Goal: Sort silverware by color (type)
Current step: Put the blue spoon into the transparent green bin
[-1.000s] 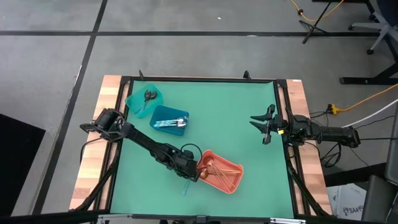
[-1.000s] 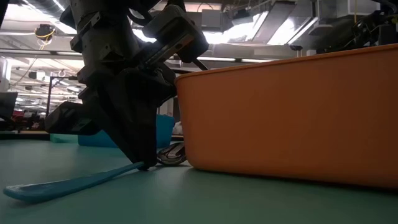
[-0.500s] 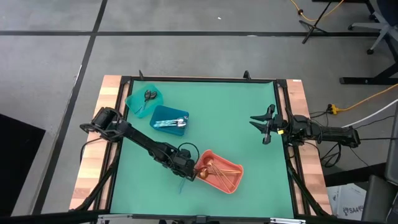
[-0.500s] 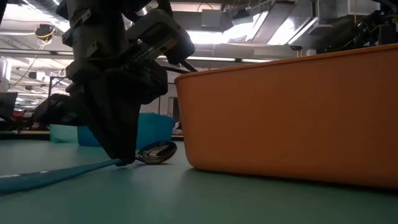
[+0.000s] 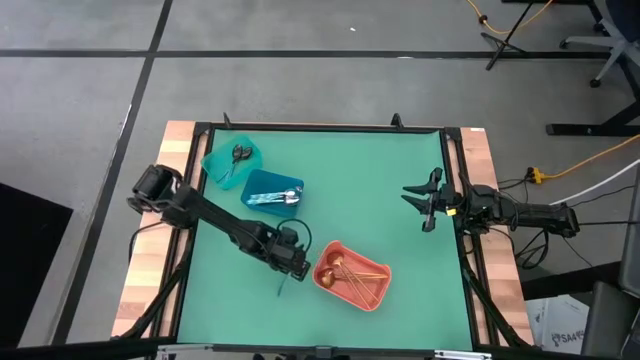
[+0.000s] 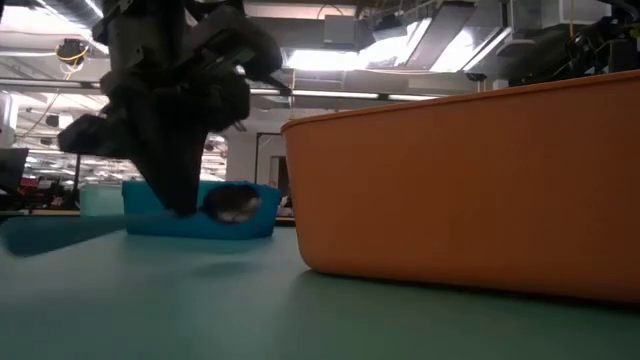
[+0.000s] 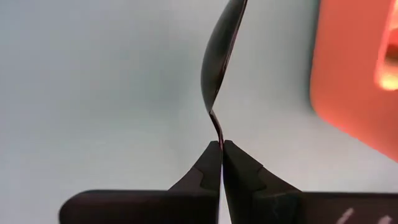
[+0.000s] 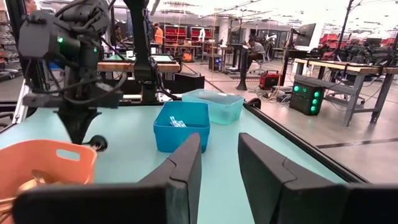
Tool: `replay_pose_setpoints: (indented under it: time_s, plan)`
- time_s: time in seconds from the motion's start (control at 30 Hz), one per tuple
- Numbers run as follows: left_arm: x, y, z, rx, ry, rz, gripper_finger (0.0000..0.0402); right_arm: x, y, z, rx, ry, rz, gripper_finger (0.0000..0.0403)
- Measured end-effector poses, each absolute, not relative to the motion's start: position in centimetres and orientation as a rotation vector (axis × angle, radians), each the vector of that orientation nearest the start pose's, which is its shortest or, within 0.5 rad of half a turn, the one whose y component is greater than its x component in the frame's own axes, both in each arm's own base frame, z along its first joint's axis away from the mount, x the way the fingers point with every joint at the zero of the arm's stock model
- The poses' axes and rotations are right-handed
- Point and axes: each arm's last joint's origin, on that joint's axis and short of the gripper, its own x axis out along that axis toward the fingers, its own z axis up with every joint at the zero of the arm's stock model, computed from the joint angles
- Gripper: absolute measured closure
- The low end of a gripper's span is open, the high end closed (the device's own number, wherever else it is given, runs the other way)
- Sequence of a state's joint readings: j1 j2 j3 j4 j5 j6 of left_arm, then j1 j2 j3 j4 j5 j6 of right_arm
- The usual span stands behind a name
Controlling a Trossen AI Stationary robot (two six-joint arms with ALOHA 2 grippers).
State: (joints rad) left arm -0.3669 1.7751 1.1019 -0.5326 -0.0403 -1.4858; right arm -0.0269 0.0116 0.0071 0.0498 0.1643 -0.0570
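My left gripper (image 5: 291,266) hangs just left of the coral bin (image 5: 368,292), shut on a spoon with a light-blue handle (image 5: 283,288) and a shiny bowl (image 6: 236,203). The spoon is off the table in the low view. Copper-gold utensils (image 5: 350,276) lie in the coral bin, silver and blue ones (image 5: 272,196) in the blue bin (image 5: 258,183), a dark one (image 5: 241,154) in the teal bin (image 5: 222,166). My right gripper (image 5: 424,202) waits open near the table's right edge. My left gripper pinches the spoon's thin neck (image 7: 217,132), between bowl and handle, with its two fingertips (image 7: 208,163). The fingers come from above, pointing down, and lie across the spoon. The spoon is lifted clear and lies almost level, its handle (image 6: 50,235) dipping a little toward the table's near edge.
The coral bin's wall (image 6: 460,190) stands close to the right of the held spoon. The blue bin (image 8: 180,124) and the teal bin (image 8: 214,104) sit toward the far left corner. Bare green mat (image 5: 380,190) lies between the bins and my right arm.
My left gripper has risen and moved left, away from the coral bin, staying shut on the spoon. The spoon, whose handle lay on the mat a second ago, first slid left along it and is now lifted clear.
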Motion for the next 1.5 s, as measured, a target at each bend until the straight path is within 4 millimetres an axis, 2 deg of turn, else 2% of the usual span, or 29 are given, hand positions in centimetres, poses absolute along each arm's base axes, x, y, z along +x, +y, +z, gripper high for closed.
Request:
replay_pose_setpoints:
  time_s: [0.47, 0.83, 1.13, 1.33, 1.5]
  plan:
    - [29.2, -7.2, 21.3, -0.848, 1.07, 0.678, 0.0401, 9.7, -0.7, 17.0, -0.054, -0.04, -0.193, 0.0306]
    - [27.7, -1.8, 25.8, -0.655, 0.901, 0.648, 0.0401, 9.7, -0.7, 17.0, -0.054, -0.04, -0.192, 0.0306]
    - [25.5, 3.3, 28.8, -0.486, 0.83, 0.641, 0.04, 9.7, -0.7, 17.0, -0.054, -0.04, -0.193, 0.0306]
    - [24.2, 6.4, 29.7, -0.396, 0.819, 0.678, 0.04, 9.7, -0.7, 17.0, -0.054, -0.04, -0.192, 0.0306]
    - [23.6, 8.2, 29.7, -0.295, 0.856, 0.675, 0.04, 9.7, -0.7, 17.0, -0.054, -0.04, -0.192, 0.0306]
